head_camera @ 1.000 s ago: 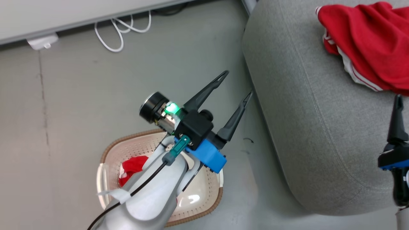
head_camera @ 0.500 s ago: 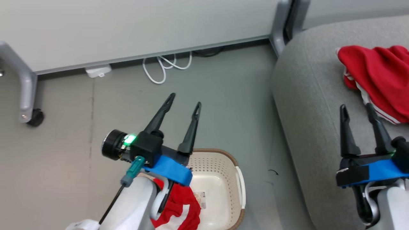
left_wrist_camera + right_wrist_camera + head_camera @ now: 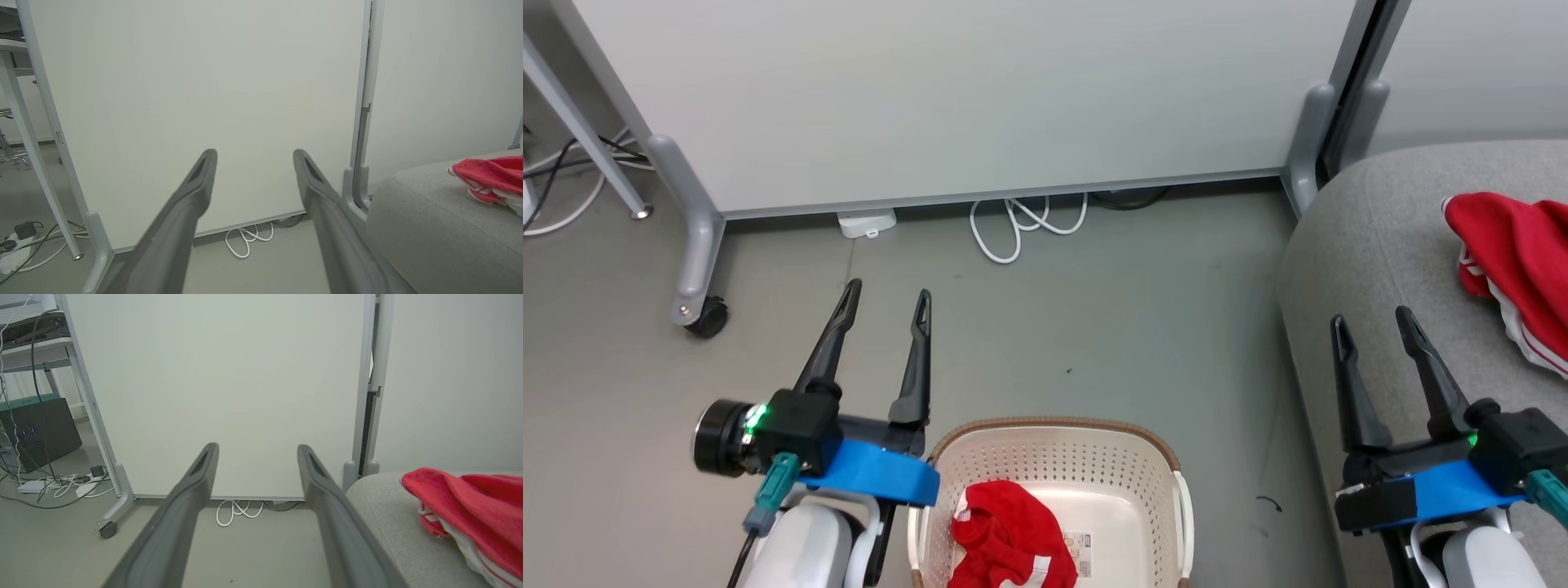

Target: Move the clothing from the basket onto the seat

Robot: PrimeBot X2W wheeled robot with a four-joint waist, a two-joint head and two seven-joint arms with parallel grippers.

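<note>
The cream basket (image 3: 1054, 457) with its brown rim stands on the floor at the bottom middle of the head view. A crumpled red garment (image 3: 1005, 539) lies inside it. Another red garment (image 3: 1515, 253) with white stripe trim rests on the grey seat (image 3: 1380, 245) at the right, and it also appears as the red garment (image 3: 470, 506) and the red garment (image 3: 488, 175) in the wrist views. My left gripper (image 3: 886, 296) is open and empty, left of the basket and raised above the floor. My right gripper (image 3: 1370, 321) is open and empty over the seat's near edge.
A white partition panel (image 3: 980, 90) on castor legs (image 3: 698, 286) closes off the far side. A coiled white cable (image 3: 1025, 229) and a small white box (image 3: 866, 222) lie on the floor at its foot. Cables and a power strip (image 3: 36, 486) sit at the far left.
The head camera has tilted up and swung, so the basket and seat shifted in the picture. My left gripper has drawn back to the left of the basket. The right gripper has come fully into view.
</note>
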